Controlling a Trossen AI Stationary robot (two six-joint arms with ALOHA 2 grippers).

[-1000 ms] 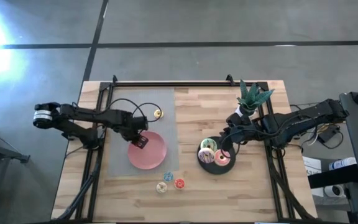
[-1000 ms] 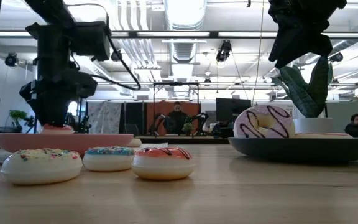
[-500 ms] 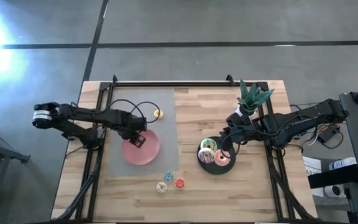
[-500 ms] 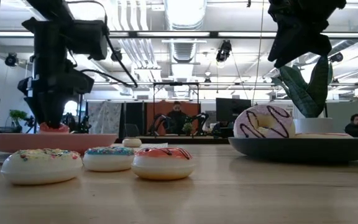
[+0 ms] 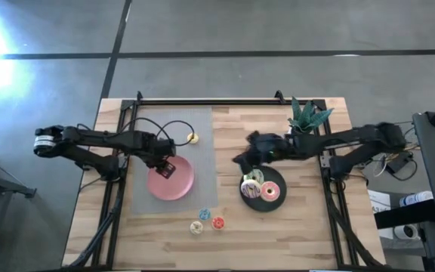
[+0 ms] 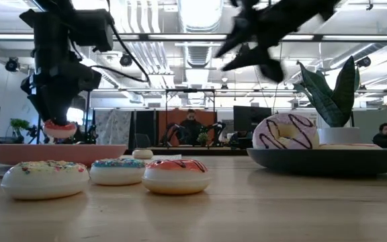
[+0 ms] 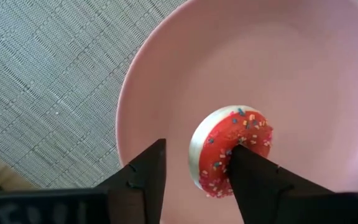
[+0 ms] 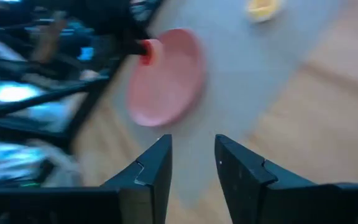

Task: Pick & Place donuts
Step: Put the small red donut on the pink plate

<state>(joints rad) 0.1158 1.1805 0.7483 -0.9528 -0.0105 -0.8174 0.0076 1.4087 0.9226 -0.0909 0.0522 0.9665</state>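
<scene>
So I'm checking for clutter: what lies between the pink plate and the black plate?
In the high view, only bare mat and wood lie between the pink plate and the black plate.

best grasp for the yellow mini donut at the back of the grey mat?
Probably top-down. The yellow donut lies flat on the grey mat, apart from the pink plate. Either straddle its outer rim with open fingers, or put one finger through the hole and pinch the ring wall. The cable loop lies on its left-arm side, so approaching from the right looks cleaner.
</scene>
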